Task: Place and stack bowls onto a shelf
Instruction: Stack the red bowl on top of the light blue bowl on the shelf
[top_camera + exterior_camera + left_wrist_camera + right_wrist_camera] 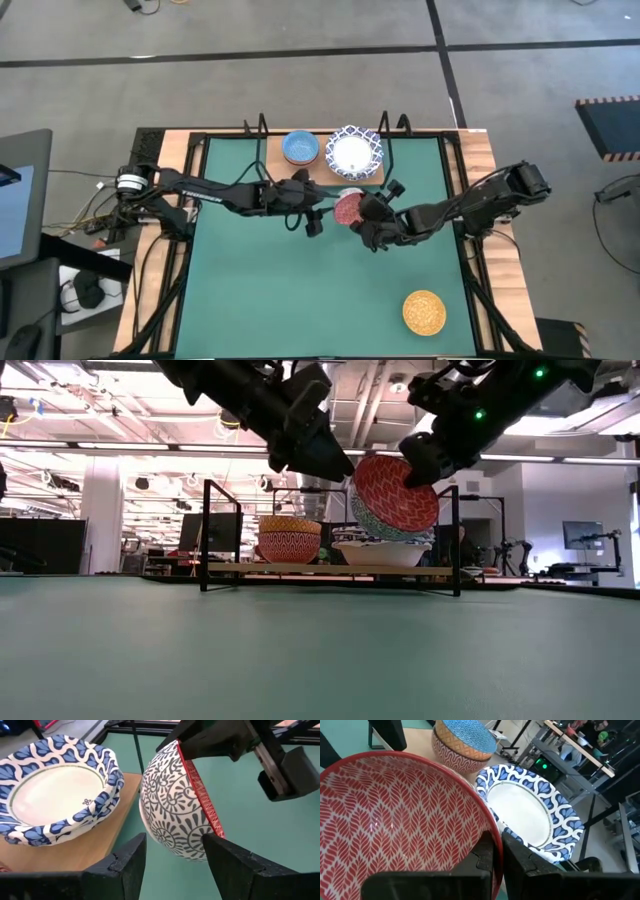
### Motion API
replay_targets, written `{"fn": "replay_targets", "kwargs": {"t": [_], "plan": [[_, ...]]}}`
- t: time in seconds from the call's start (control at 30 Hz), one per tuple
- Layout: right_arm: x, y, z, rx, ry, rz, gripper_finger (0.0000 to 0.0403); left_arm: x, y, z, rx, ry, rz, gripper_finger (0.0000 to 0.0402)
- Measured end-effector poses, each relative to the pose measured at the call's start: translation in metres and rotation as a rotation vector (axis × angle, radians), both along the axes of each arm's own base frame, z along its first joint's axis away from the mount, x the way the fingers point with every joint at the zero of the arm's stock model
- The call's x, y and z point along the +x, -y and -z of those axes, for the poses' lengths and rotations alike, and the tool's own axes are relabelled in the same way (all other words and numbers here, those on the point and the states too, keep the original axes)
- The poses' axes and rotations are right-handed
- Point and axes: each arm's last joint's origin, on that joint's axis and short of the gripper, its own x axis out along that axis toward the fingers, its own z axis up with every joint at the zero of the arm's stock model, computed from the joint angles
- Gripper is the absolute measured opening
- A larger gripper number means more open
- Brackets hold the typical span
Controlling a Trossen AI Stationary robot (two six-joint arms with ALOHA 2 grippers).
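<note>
High view: the shelf (pixel 372 178) lies at the mat's far edge, with a wide blue-and-white bowl (pixel 355 151) on its right part and a light blue bowl (pixel 300 147) stacked to that bowl's left. Just in front of the shelf, the right gripper (pixel 362 212) is clamped on the rim of a red bowl (pixel 348 208) with a grey-patterned outside (pixel 170 815), tilted on edge in the air. The left gripper (pixel 303 192), fingers apart, faces the bowl from beside it. I would level the red bowl over the wide bowl, lower gently, then release.
</note>
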Motion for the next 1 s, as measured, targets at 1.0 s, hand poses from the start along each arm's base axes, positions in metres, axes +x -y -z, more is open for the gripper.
{"fn": "replay_targets", "kwargs": {"t": [1.0], "plan": [[0.0011,0.0077,-0.0039,0.032,0.147,0.109,0.0041,-0.0033,0.0023,-0.01,0.084,0.016,-0.043,0.019]]}}
